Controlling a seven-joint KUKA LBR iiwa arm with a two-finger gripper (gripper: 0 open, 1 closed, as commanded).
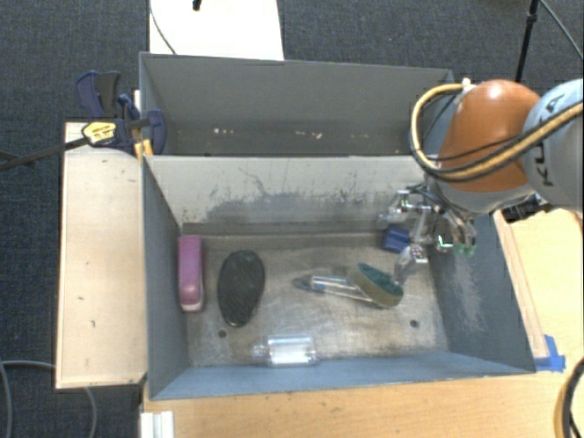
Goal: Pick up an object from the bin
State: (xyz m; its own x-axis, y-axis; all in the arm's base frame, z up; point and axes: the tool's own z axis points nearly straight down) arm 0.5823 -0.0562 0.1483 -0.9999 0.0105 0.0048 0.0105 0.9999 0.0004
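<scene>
Right of middle in the bin (274, 194), my gripper (411, 252) hangs just above a teal round pad (379, 284); whether it is apart or together I cannot tell. The pad looks light and softish, so I'd pinch across its rim.

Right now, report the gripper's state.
Gripper: cannot be told. It is low at the right end of the bin, close to a small blue thing and a round teal thing.
</scene>
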